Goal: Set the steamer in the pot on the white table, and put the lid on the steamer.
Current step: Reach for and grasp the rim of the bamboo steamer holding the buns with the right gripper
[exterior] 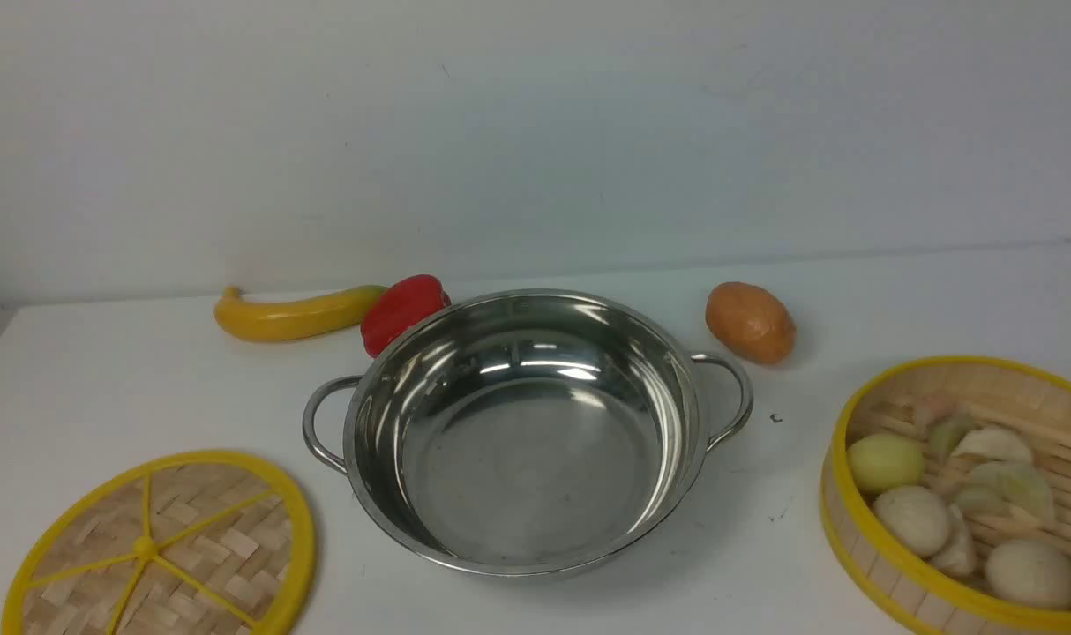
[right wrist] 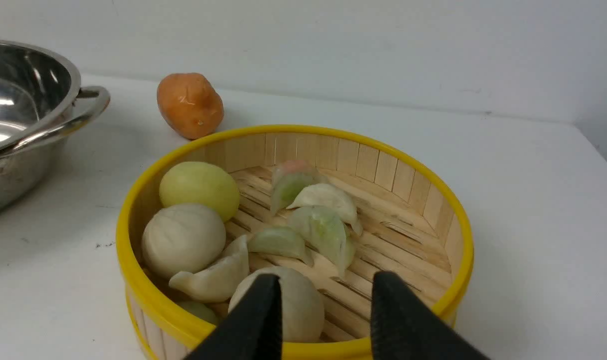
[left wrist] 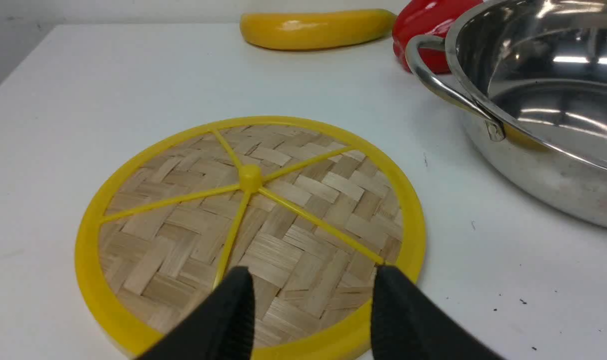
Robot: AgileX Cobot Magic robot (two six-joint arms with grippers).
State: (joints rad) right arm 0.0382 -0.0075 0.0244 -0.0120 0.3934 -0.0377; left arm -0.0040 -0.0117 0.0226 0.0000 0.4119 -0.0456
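Left hand (left wrist: 311,270), jaws apart, above lid (left wrist: 283,200)

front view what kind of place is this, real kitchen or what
Probably a staged test bench, not a kitchen: plain white table against a blank wall, an empty pot, plastic-looking banana and pepper.

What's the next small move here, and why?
Probably lower the right claw onto the near rim of the steamer and close. Its jaws stand open over that yellow rim, gripping nothing. The steamer sits beside the pot, which is empty and ready for it. The lid lies flat and goes on last, so the open left claw can wait.
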